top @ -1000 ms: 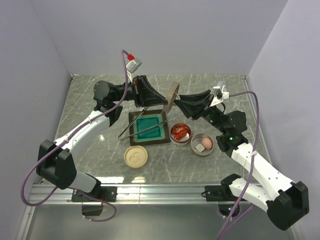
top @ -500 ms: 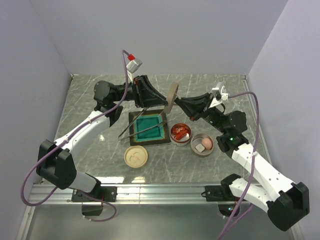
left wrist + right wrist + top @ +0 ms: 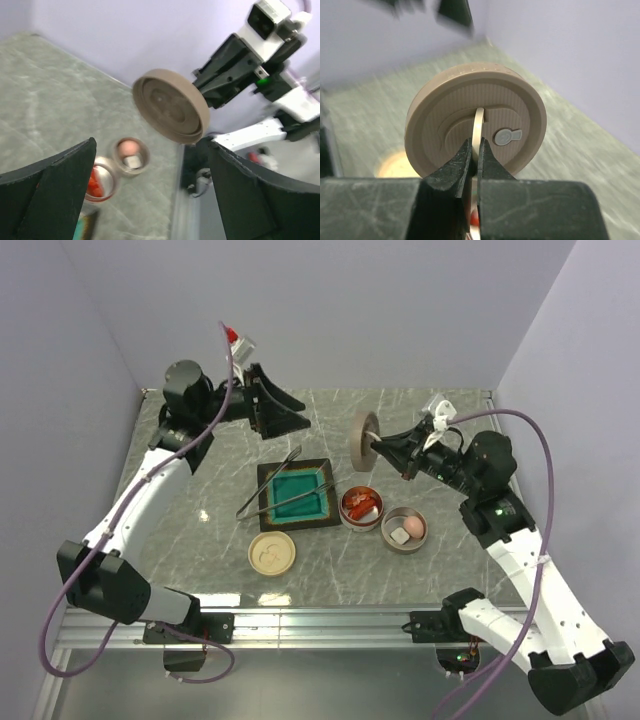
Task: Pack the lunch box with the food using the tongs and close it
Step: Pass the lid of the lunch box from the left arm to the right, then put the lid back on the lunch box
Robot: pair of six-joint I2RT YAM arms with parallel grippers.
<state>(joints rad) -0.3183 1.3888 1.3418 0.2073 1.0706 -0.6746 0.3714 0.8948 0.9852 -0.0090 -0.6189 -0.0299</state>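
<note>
L arm reached high over the far-left corner of the marble table [image 3: 190,510], L gripper [image 3: 290,410] spread wide w/ nothing in it, pointing across at the R arm. R arm stretched in from the far right, R gripper [image 3: 380,446] pressed together on the strap of a round tan lid [image 3: 359,439], held on edge in the air. The tongs [image 3: 270,485] lay slanted across the far-left corner of the teal tray [image 3: 300,524]. Red food pieces [image 3: 360,504] sat in cup 1 [image 3: 343,516], just right of the tray; pink egg [image 3: 414,527] & white cube [image 3: 399,536] sat in cup 2 [image 3: 404,549] beside it. A 2nd tan disc [image 3: 271,552] lay flat near the tray's front-left. The R wrist cam showed the pinch on the pale strap [image 3: 479,122] and the lid's top; only the L wrist cam showed its ringed underside [image 3: 170,106].
</note>
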